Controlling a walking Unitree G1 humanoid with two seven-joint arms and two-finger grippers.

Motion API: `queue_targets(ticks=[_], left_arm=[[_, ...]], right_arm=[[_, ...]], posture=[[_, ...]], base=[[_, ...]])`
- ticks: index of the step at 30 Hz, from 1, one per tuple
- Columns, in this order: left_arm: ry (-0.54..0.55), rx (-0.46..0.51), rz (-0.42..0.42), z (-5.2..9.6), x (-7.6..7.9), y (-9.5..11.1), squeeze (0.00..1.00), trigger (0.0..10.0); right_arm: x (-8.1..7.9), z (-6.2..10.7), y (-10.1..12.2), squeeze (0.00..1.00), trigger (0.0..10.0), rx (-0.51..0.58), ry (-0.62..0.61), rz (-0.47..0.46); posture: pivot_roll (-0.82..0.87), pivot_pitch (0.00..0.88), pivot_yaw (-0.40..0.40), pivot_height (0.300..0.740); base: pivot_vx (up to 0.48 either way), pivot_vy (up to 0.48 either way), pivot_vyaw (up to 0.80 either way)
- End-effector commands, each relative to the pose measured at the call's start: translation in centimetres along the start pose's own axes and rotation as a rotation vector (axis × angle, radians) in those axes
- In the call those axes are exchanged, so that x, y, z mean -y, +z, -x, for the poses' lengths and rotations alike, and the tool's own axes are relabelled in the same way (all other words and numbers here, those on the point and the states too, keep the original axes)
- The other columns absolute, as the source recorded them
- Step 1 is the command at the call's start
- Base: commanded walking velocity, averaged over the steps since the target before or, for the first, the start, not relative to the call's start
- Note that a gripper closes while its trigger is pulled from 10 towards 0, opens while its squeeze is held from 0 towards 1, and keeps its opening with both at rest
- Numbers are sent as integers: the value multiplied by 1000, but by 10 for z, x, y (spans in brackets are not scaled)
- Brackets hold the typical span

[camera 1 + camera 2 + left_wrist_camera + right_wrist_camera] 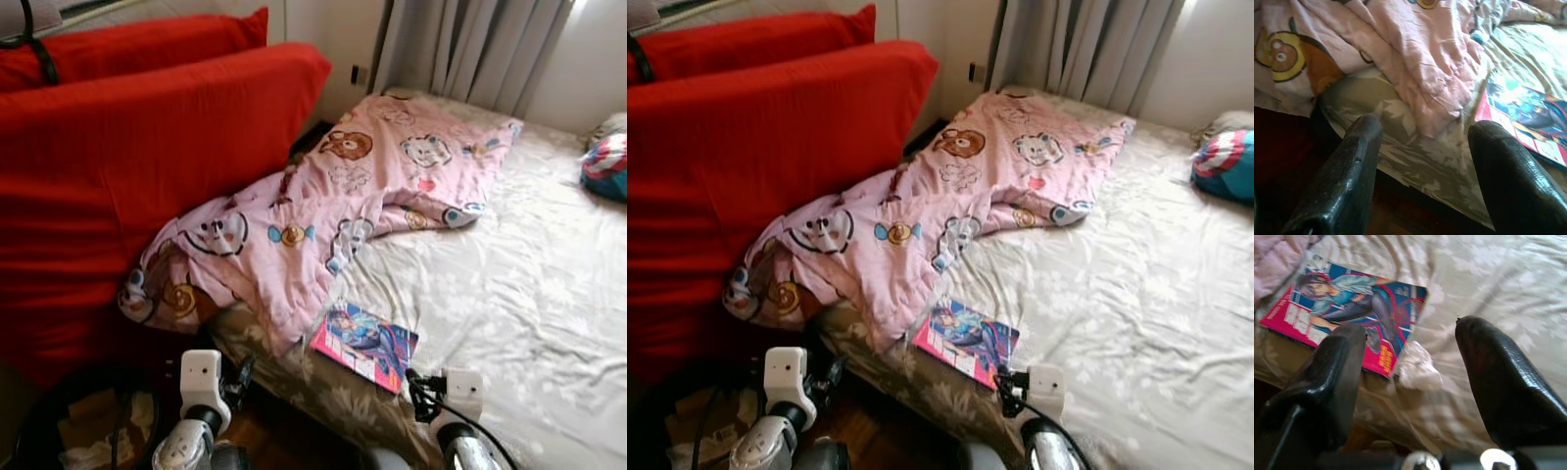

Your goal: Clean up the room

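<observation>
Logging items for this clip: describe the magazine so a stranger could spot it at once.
Start at the bed with its pale floral sheet. At its near edge, just beside the hanging corner of the pink cartoon blanket, lies the magazine. It is the one flat, glossy thing there, with a pink border and a blue illustrated figure.

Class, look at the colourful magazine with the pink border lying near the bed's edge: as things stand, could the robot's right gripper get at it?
Probably yes. The right gripper is open and points at the colourful pink-bordered magazine, which lies flat on the pale floral bedsheet with nothing between. The pink cartoon-print quilt lies close beside its far corner.
</observation>
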State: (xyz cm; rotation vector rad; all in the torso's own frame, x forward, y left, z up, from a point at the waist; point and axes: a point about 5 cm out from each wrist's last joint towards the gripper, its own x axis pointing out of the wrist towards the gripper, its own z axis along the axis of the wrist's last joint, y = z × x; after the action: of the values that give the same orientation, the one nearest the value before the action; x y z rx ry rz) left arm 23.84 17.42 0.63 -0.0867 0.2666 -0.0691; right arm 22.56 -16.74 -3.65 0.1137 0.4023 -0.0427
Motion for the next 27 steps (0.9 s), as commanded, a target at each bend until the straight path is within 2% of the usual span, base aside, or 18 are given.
queue_targets(ticks=[1,16,21,27], left_arm=[[-13,1,0,0,4,0,0,10000],[-17,-5,4,0,4,-1,0,10000],[-18,-7,5,1,3,-2,0,10000],[-17,-10,5,1,3,-2,0,10000]], right_arm=[[1,0,1,0,10000,2,-4,4],[-2,0,1,0,10000,-16,5,5],[-3,1,0,0,10000,-18,10,5],[-2,2,1,0,10000,-7,5,-1]], posture=[[-45,77,-67,640],[-46,86,-66,640],[-46,90,-66,612],[-45,93,-65,612]], base=[[0,0,0],[0,0,0],[0,0,0],[0,0,0]])
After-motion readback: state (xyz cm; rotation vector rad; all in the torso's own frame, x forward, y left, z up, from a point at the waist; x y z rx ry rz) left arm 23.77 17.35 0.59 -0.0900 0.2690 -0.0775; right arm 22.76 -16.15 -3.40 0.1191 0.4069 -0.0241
